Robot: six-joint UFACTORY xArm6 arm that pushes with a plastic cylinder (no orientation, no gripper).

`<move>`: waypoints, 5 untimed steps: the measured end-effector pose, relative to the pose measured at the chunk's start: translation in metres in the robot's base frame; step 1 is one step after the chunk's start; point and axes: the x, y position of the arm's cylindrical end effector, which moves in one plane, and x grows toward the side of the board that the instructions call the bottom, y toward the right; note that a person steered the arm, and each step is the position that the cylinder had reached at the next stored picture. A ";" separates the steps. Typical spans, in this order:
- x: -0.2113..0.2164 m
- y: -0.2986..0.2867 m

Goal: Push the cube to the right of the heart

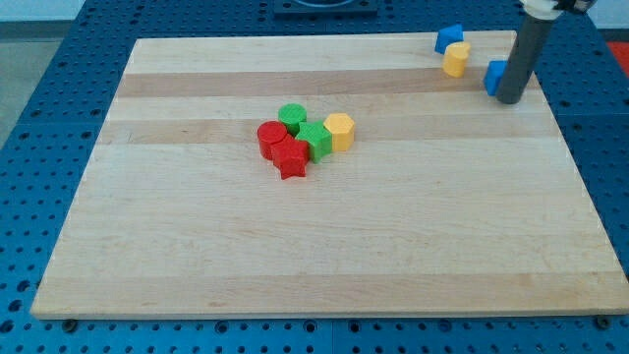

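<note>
A blue cube lies near the board's top right, to the right of and a little below a yellow heart. My tip is down on the board right against the cube's right side, and the rod hides part of the cube. A second blue block, whose shape I cannot make out, lies just above the heart at the board's top edge.
A tight cluster lies near the board's middle: a green cylinder, a red cylinder, a red star, a green star and a yellow hexagon. The wooden board ends close to the right of my tip.
</note>
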 end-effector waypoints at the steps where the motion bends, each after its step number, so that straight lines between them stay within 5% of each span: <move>1: -0.009 0.007; 5: -0.038 0.012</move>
